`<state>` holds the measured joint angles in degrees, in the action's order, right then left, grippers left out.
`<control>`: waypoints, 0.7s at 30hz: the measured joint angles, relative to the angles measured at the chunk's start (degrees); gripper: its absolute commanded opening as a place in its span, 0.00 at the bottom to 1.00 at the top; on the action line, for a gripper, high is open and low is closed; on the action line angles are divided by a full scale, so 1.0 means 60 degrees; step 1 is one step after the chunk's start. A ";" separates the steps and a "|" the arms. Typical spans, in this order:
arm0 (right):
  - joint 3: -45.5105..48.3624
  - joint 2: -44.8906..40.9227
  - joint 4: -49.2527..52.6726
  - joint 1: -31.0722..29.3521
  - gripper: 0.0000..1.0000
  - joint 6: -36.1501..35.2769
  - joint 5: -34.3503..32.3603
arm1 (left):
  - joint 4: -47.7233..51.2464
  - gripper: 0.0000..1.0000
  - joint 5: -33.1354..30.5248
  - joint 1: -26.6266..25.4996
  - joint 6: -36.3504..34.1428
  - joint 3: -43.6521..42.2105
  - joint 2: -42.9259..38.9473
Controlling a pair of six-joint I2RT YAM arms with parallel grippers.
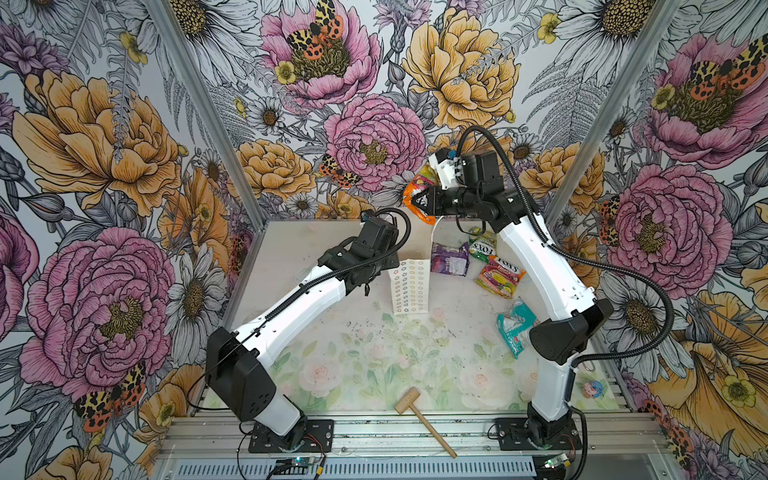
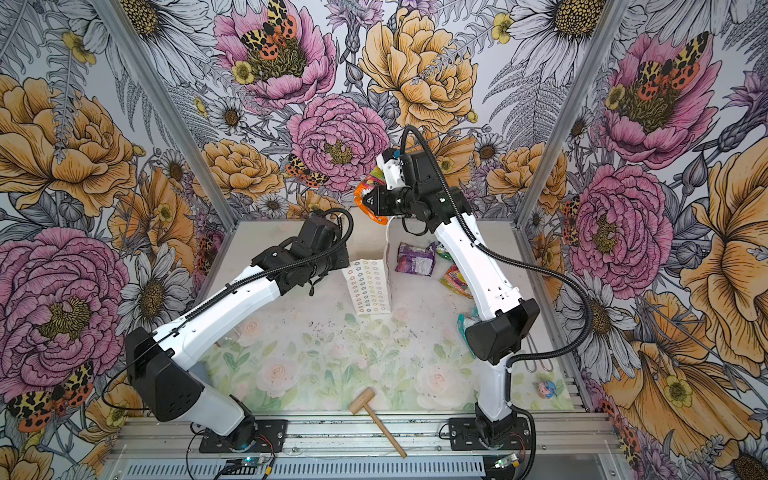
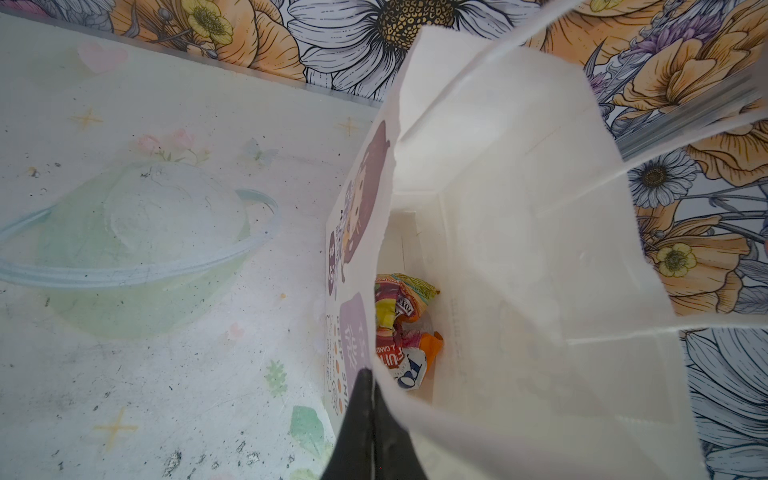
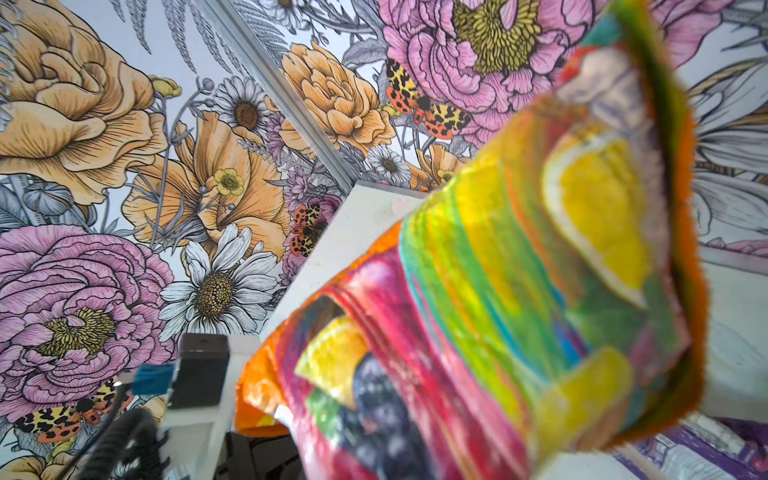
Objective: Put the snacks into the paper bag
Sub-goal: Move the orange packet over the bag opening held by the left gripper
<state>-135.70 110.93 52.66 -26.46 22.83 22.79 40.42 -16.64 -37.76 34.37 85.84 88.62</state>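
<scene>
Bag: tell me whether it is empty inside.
No, the left wrist view shows crumpled packets lying at the bottom of the bag.

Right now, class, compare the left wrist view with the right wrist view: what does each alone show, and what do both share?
Only the left wrist view: the paper bag seen from above, crumpled packets at its bottom, and the left gripper pinched shut on its rim. Only the right wrist view: the orange packet, close and blurred, with a purple packet behind it. Both: the floral wall and the pale table.
</scene>
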 measured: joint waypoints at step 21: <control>-0.1341 0.1027 0.0069 -0.0401 0.00 0.1064 -0.0044 | 0.0000 0.00 -0.0004 -0.0047 0.0036 0.0000 0.0007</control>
<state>-143.74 117.10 53.08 -28.86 29.21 22.52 40.42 -16.67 -38.04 34.59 85.84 88.66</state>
